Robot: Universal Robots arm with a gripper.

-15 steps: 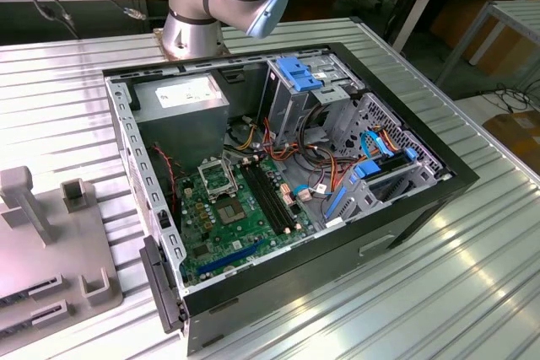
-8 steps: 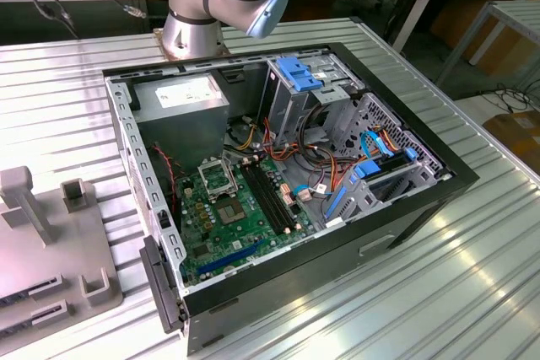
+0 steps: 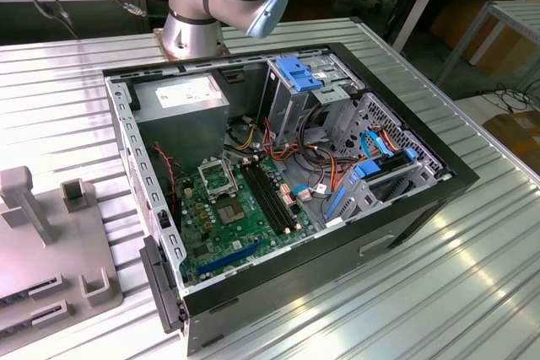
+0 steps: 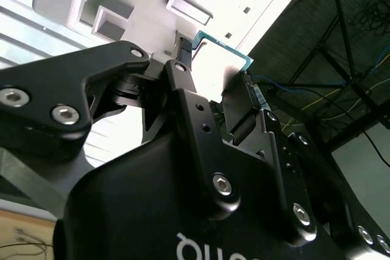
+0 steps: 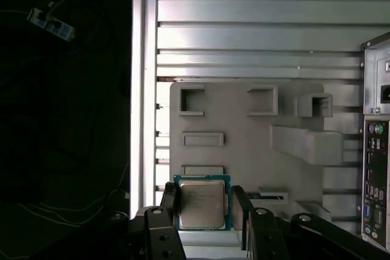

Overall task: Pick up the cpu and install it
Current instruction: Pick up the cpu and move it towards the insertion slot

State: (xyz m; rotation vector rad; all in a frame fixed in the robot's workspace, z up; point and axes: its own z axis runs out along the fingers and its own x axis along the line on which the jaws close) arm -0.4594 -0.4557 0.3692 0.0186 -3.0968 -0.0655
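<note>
cpu [image 5: 201,208] check: where is it sitting right now, and what's got hold of it? (benchrat)

It's in the tool [image 5: 204,204], over one edge of the grey tray [image 5: 244,120], by the shallow slots. The two fingers [image 5: 239,211] are pressed in on opposite edges of the chip, so it's pinched by its sides with the metal top facing up. (socketjim)

Why the edges and not flat on top? (benchrat)

My guess is that the side grip keeps the underside clear and the chip level, and it would need both to drop square into anything. In the second wrist view a green corner pokes out past the tray's edge, so I'd say it's lifted off the tray. I can't swear there's a gap, though. (socketjim)

And the tray itself? (benchrat)

It looks like a parts holder with raised blocks and pockets, so each piece sits in a known spot. It lies on the ribbed bench [image 3: 472,276], and the open pc case [image 3: 422,200] stands beside it. (socketjim)

So it's not installed? (benchrat)

Nope. The socket frame [image 3: 213,176] is inside the case, well apart from the tray, and the chip is over the tray. I'd call the pickup about done and nothing more. (socketjim)
</note>
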